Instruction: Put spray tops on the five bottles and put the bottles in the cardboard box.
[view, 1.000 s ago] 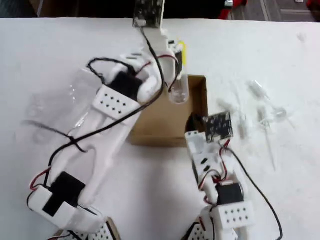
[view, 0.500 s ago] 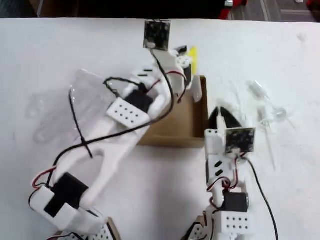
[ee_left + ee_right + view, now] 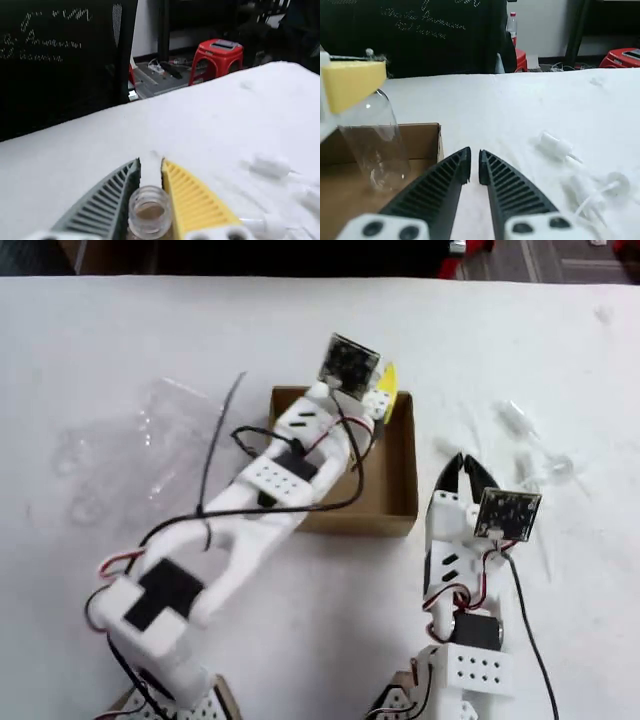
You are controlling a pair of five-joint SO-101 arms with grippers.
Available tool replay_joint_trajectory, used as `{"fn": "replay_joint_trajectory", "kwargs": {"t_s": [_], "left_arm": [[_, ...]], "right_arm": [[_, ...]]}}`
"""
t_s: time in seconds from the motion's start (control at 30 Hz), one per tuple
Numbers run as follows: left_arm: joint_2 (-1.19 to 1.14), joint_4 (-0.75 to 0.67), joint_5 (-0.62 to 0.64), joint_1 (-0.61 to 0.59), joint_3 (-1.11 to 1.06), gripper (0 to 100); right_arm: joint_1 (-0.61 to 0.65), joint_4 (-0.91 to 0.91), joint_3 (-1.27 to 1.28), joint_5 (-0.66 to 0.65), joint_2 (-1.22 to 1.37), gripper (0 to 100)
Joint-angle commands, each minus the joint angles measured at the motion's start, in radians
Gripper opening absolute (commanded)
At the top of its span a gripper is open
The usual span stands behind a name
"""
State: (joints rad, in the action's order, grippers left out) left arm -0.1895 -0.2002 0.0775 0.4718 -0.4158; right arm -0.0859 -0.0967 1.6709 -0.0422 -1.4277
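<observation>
the left gripper (image 3: 150,165) is clenching a clear bottle (image 3: 149,214) by the neck, grey and yellow fingers pressing on either side of its open mouth, which is carrying no spray top. seen from the right wrist, the bottle (image 3: 375,145) is hanging upright below the yellow finger, its base down inside the box (image 3: 420,129); whether it is touching the floor cannot be told. from above, the left gripper (image 3: 385,390) is standing over the box's far edge, its arm stretching back across the box (image 3: 390,475). just beside the box, the right gripper (image 3: 474,152) is sitting low over the table (image 3: 300,620), fingers drawn nearly together and gripping nothing. ahead of it and outward, loose spray tops (image 3: 555,145) are lying scattered on the table, well apart from the bottle. other clear bottles are lying beyond the left arm, away from the box.

the risk, judging from this, is that the bottle is going into the box uncapped: letting go now would be leaving a step undone, and fetching it back out of a walled box looks awkward. the hold is also a narrow one on smooth plastic, so a nudge against the box wall could be twisting the bottle loose or tipping it over on release.
</observation>
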Motion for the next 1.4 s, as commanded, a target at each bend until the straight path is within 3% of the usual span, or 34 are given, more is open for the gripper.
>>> {"fn": "replay_joint_trajectory", "kwargs": {"t_s": [0.0,0.5,0.77,1.37], "left_arm": [[-0.081,-0.031,0.049,0.015,0.130,2],[-0.107,-0.078,0.078,0.038,0.180,2],[-0.325,-0.083,0.017,0.028,0.336,2],[-0.318,-0.081,0.069,0.028,0.331,4]], "right_arm": [[-0.019,0.070,-0.014,0.009,0.067,2.1],[-0.062,0.213,-0.170,0.008,0.484,2.0],[-0.067,0.213,-0.178,0.006,0.492,2.1],[-0.047,0.214,-0.178,0.000,0.498,2.1]]}}
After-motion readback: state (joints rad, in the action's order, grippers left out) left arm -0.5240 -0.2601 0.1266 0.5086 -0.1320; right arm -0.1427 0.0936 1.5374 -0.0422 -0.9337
